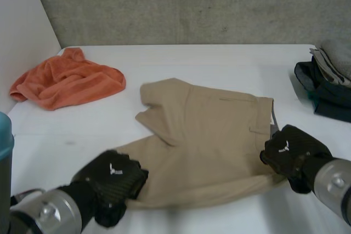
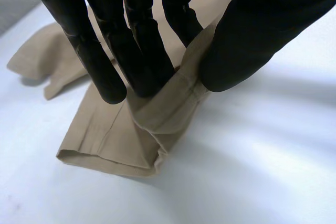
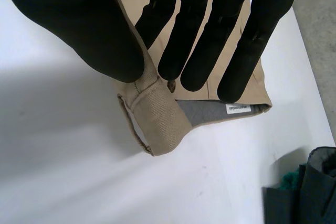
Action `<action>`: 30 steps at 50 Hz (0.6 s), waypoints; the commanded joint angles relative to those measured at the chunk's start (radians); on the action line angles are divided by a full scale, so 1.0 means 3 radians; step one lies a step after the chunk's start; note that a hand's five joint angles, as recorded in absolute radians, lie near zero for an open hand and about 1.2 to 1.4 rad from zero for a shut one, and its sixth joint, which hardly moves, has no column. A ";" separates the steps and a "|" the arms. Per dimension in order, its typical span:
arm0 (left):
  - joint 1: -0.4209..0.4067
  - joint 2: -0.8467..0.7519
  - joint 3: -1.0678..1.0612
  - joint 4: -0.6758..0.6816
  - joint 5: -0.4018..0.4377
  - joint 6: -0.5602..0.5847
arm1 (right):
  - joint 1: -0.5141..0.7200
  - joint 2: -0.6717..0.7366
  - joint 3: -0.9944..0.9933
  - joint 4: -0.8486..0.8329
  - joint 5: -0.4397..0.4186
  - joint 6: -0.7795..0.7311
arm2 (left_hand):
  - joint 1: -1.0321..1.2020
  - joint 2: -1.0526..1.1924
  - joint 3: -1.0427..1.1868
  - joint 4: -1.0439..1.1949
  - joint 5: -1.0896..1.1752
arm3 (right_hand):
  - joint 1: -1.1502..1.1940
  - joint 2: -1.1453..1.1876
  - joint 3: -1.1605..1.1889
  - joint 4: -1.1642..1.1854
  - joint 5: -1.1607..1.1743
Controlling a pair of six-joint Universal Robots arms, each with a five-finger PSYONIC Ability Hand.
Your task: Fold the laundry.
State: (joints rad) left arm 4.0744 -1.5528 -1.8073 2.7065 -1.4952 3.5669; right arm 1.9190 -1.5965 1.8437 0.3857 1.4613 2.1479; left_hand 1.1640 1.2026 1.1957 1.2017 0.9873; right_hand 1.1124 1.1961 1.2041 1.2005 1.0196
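We are at the lifting stage of a fold on the pair of beige cotton trousers (image 1: 208,135), which lies in the middle of the white bench (image 1: 219,58) with its near edge raised, waistband towards the robot's right and legs towards its left. The left hand (image 1: 112,182) has the near leg's hem end pinched, the cloth raised into a ridge between its thumb (image 2: 252,40) and its straight fingers (image 2: 105,66). The right hand (image 1: 290,152) has closed thumb against fingers on the near corner of the waistband, beside a belt loop.

With both near ends held, we judge the next move to be a carry across to the far edge, halving the garment lengthwise. That calls for both hands rising together and level, so the cloth between them does not sag or drag.

One leg seems doubled back on itself, and we cannot trace its hem. A small white label inside the grey waistband lining is unreadable. The crumpled orange terry towel (image 1: 66,83) waits at the far left, well apart. The stack of dark folded garments (image 1: 326,89) at the right is cut off, so we cannot count its items.
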 commanded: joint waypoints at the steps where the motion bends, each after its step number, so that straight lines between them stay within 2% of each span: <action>1: 0.0025 -0.0290 0.0077 0.0284 -0.0037 0.0009 | -0.0066 0.0059 0.0108 -0.0048 -0.0034 -0.0027 | 0.0774 0.0645 0.0668 0.0648 0.0781 | 0.0946 0.0667 0.0640 0.0652 0.0674; 4: 0.0173 -0.0458 0.0139 0.0508 -0.0032 0.0009 | -0.0061 0.0346 0.0067 -0.0120 -0.0013 -0.0032 | 0.0774 0.0645 0.0668 0.0648 0.0781 | 0.0946 0.0667 0.0640 0.0652 0.0674; 13: 0.0342 -0.1082 0.0588 0.1128 -0.0032 0.0014 | -0.0041 0.0806 -0.0147 -0.0610 0.0028 -0.0032 | 0.0774 0.0645 0.0668 0.0648 0.0781 | 0.0946 0.0667 0.0640 0.0652 0.0674; 18: 0.0393 -0.1420 0.1099 0.1501 -0.0027 0.0070 | -0.0031 0.1225 -0.0805 -0.1054 0.0134 0.0019 | 0.0774 0.0645 0.0668 0.0648 0.0781 | 0.0946 0.0667 0.0640 0.0652 0.0674; 21: 0.0398 -0.1578 0.1671 0.1894 -0.0027 0.0239 | -0.0031 0.1358 -0.1312 -0.1244 0.0262 0.0142 | 0.0774 0.0645 0.0668 0.0648 0.0781 | 0.0946 0.0667 0.0640 0.0652 0.0674; 25: 0.0429 -0.1584 0.2326 0.2650 -0.0022 0.0362 | 0.0036 0.1441 -0.2384 -0.1673 0.0447 0.0453 | 0.0774 0.0645 0.0668 0.0648 0.0781 | 0.0946 0.0667 0.0640 0.0652 0.0674; 26: 0.0439 -0.1569 0.2489 0.3021 -0.0012 0.0352 | 0.0046 0.1436 -0.2509 -0.1791 0.0442 0.0530 | 0.0774 0.0645 0.0668 0.0648 0.0781 | 0.0946 0.0667 0.0640 0.0652 0.0674; 30: 0.0480 -0.1538 0.2675 0.3754 -0.0012 0.0240 | 0.0072 0.1364 -0.2766 -0.2471 0.0437 0.0873 | 0.0774 0.0645 0.0668 0.0648 0.0781 | 0.0946 0.0667 0.0640 0.0652 0.0674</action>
State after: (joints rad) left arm 4.2048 -2.0300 -1.1305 3.5193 -1.5012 3.6605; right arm 1.9267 -1.1683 1.1912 -0.1209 1.5797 2.2788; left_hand 1.1640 1.2027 1.1959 1.2018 0.9873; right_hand 1.1124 1.1962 1.2041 1.2006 1.0293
